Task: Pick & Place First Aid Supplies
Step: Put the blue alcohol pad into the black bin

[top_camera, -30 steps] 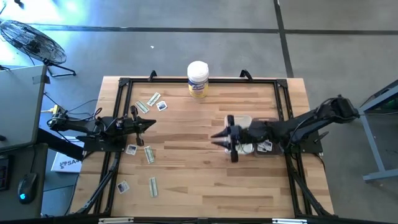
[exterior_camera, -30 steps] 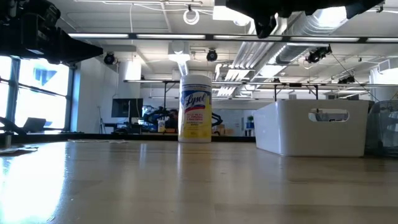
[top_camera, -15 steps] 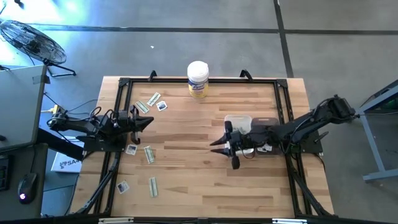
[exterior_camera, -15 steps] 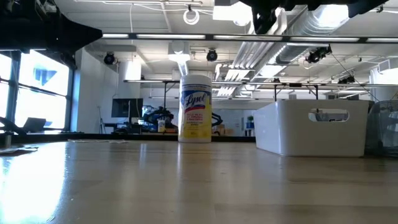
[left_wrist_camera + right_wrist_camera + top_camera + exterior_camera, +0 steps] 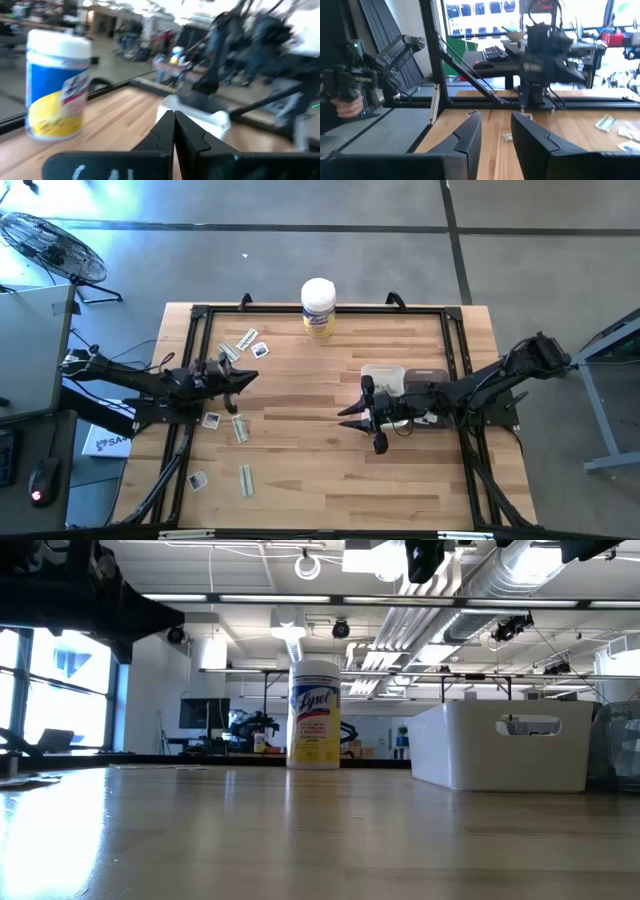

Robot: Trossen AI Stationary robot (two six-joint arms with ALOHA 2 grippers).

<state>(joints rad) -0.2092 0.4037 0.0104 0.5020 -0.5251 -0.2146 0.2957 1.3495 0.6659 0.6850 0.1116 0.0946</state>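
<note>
Dark left pincer (image 5: pixel 243 376) clenched empty above packets (image 5: pixel 239 427); right pincer (image 5: pixel 362 420) released.

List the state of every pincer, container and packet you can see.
Left pincer: shut, empty, above the packets.
Right pincer: open, empty.
White bin: upright, open-topped.
Canister: upright, lid on.
Packets: lying flat on the table.

The right gripper (image 5: pixel 357 416) hides most of the white bin (image 5: pixel 386 372), seemingly
</note>
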